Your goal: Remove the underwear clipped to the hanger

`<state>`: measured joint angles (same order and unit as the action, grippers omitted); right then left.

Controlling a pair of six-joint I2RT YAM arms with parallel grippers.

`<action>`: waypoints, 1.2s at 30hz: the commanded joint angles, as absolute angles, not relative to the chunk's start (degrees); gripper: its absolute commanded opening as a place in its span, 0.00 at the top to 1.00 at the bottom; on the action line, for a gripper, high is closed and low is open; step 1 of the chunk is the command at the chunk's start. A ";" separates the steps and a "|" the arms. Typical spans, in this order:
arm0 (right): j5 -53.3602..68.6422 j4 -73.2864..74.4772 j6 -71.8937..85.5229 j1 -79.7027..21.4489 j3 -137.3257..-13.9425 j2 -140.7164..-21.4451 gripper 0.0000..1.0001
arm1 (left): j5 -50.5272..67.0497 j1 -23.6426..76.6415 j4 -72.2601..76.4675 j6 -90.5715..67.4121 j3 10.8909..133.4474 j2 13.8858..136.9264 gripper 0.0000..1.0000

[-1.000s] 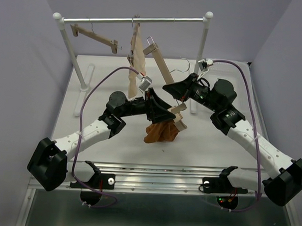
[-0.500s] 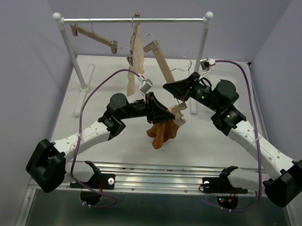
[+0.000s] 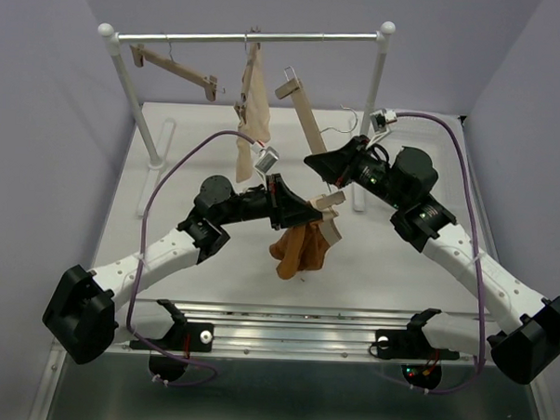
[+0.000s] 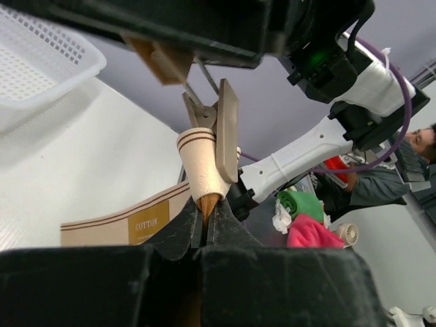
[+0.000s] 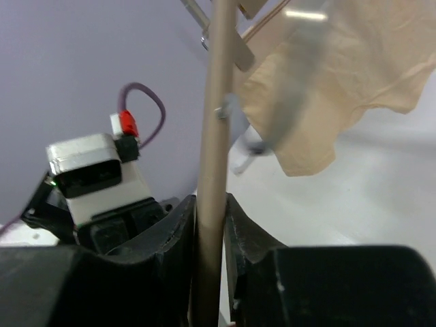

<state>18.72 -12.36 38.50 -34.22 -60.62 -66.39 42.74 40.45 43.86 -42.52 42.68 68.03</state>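
Rust-brown underwear (image 3: 299, 250) hangs bunched over the middle of the table (image 3: 371, 262), its top at the lower clip (image 3: 329, 205) of the tilted wooden hanger (image 3: 307, 123). The left gripper (image 3: 315, 215) reaches in from 9 o'clock with its fingers pressed together on the fabric's top edge, just below that clip. The right gripper (image 3: 319, 167), from 3 o'clock, is clamped around the hanger's bar near mid-length. At 12 o'clock, cream underwear (image 3: 255, 93) and another hanger (image 3: 177, 69) hang from the rail (image 3: 297, 36).
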 commanded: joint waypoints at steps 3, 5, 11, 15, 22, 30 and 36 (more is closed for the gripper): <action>14.59 -8.00 36.74 -34.72 -61.52 -64.51 0.68 | 42.10 40.61 49.39 -42.98 42.45 63.37 1.00; 14.68 -6.95 37.70 -34.72 -61.61 -64.42 0.60 | 42.62 40.61 49.39 -43.07 42.36 63.37 1.00; 15.73 -2.91 40.42 -34.72 -61.79 -64.16 0.48 | 42.89 40.61 49.74 -43.51 41.22 63.28 1.00; 15.03 2.17 42.62 -34.72 -61.70 -63.63 0.36 | 42.71 40.61 50.54 -43.51 40.08 63.37 1.00; 10.99 12.45 45.61 -34.72 -60.73 -60.12 0.18 | 42.10 40.61 50.80 -42.37 38.15 63.81 1.00; 6.95 22.40 49.30 -34.72 -60.12 -54.59 0.00 | 42.46 40.61 50.54 -36.93 36.31 62.15 1.00; 8.96 25.40 56.85 -34.72 -57.57 -50.37 0.00 | 41.49 40.61 50.80 -26.65 33.05 59.86 1.00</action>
